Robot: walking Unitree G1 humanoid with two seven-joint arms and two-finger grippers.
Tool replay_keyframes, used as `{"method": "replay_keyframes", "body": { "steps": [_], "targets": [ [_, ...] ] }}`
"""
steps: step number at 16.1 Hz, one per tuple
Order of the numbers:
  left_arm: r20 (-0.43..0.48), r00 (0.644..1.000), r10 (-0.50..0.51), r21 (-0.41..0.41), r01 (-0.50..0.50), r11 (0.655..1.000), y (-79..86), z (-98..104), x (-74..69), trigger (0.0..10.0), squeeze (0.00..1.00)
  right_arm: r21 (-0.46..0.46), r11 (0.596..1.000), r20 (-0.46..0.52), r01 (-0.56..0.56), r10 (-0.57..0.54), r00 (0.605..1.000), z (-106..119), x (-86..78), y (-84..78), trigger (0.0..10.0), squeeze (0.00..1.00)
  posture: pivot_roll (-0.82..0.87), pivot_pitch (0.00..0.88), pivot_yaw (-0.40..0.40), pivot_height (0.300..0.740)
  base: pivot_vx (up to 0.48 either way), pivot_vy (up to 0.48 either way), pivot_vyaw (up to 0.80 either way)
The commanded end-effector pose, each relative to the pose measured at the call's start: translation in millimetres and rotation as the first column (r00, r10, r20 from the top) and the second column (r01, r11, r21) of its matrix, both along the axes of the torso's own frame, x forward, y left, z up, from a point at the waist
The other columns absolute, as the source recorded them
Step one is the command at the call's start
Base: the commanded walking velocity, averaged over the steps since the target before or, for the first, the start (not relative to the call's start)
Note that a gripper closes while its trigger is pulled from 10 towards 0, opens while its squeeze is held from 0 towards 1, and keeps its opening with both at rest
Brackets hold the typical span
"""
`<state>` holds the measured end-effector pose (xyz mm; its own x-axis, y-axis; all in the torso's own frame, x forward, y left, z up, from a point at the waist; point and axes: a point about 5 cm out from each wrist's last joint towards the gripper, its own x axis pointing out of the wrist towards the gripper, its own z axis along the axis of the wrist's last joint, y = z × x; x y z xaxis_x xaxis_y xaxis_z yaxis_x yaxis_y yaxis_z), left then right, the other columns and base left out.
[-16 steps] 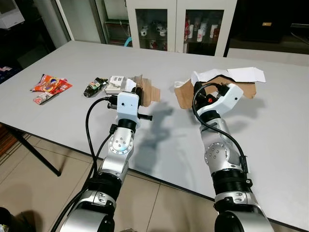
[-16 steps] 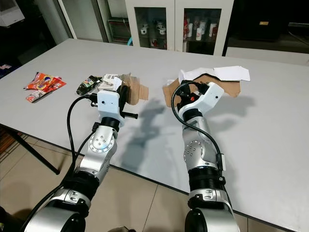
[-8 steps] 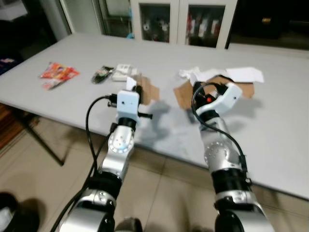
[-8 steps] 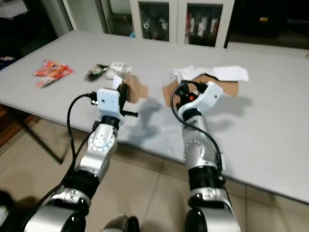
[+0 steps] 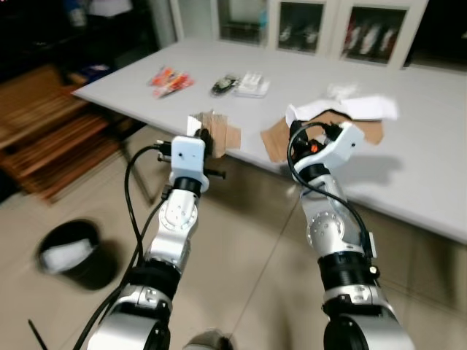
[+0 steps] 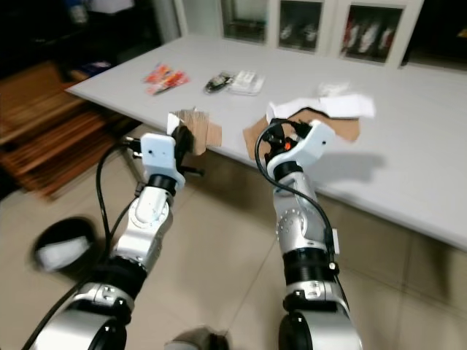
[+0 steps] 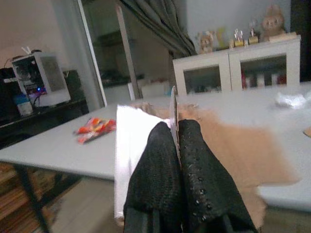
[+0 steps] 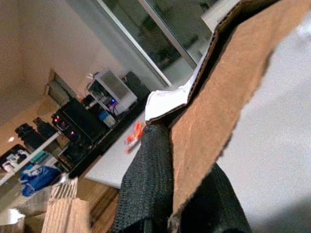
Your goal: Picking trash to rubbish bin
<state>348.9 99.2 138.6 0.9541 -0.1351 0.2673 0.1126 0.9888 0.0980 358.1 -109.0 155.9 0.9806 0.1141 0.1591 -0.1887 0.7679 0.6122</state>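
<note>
While both arms reach forward, each pincer [image 7: 177, 145] [image 8: 170, 194] grips a cardboard piece [image 5: 222, 135] [image 5: 321, 124].

No writing, label or number can be read on anything in these blurred views.
</note>
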Motion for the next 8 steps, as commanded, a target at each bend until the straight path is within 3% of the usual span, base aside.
{"method": "replay_keyframes", "body": {
  "steps": [1,8],
  "targets": [
    [0.007,1.0,-0.015,0.002,0.015,1.0,-2.5,1.9,0.1,10.0,0.0,0.012,1.0,0.015,-0.007,0.006,1.0,4.7,0.4,3.4,10.0,0.0,0.02,0.0,0.092,0.74,-0.3,0.0,0.0],
    [0.004,1.0,-0.017,0.001,0.017,1.0,-4.0,2.6,1.0,10.0,0.0,0.007,1.0,0.019,-0.007,0.007,1.0,6.3,1.2,1.9,10.0,0.0,0.02,0.0,0.086,0.74,-0.299,0.0,0.0]
  ]
}}
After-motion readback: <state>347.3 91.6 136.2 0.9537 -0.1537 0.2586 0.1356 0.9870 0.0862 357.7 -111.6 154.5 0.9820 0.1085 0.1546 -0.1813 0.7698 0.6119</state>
